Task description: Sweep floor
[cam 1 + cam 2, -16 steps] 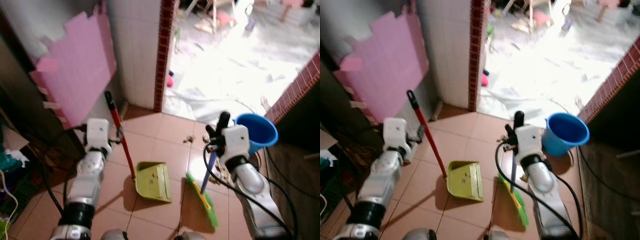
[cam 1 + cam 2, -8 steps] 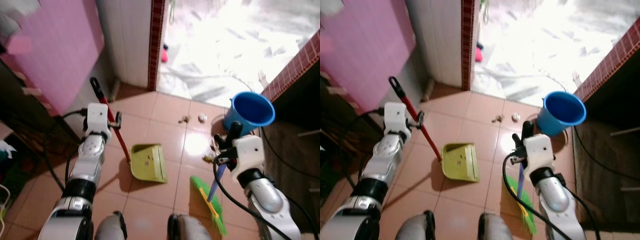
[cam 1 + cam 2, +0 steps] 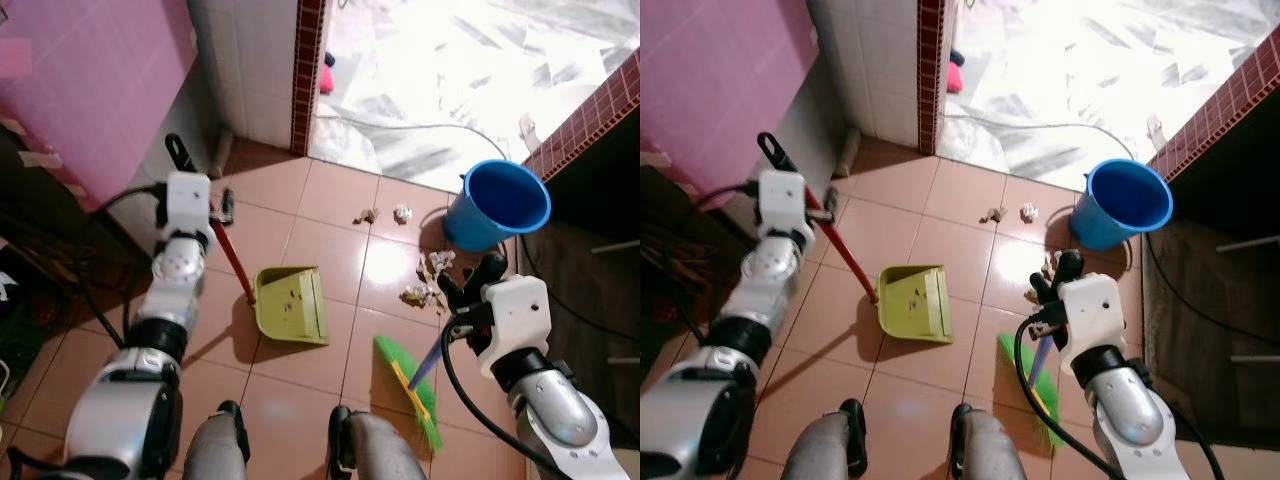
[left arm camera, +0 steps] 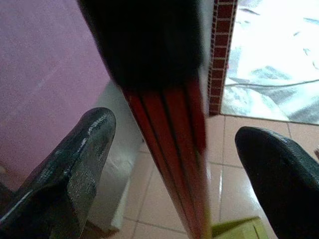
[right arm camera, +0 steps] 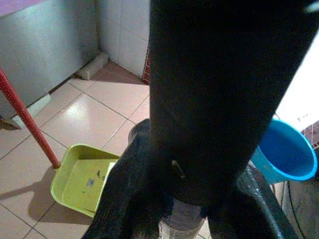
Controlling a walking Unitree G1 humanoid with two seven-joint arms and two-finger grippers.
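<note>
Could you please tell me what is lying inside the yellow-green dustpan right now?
A few small dark specks of dirt lie on the dustpan tray, which rests flat on the floor tiles. Its red handle is held by the left gripper.

Bare tiles (image 3: 300, 390) ahead, dustpan (image 3: 290, 305) left, bucket (image 3: 497, 205) and debris (image 3: 428, 280) right

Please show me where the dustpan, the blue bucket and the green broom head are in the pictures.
dustpan (image 3: 292, 305), left eye view, on the flat yellow-green tray.
bucket (image 3: 497, 233), left eye view, on the blue outer wall.
broom head (image 3: 1021, 372), right eye view, on the green bristles.
</note>
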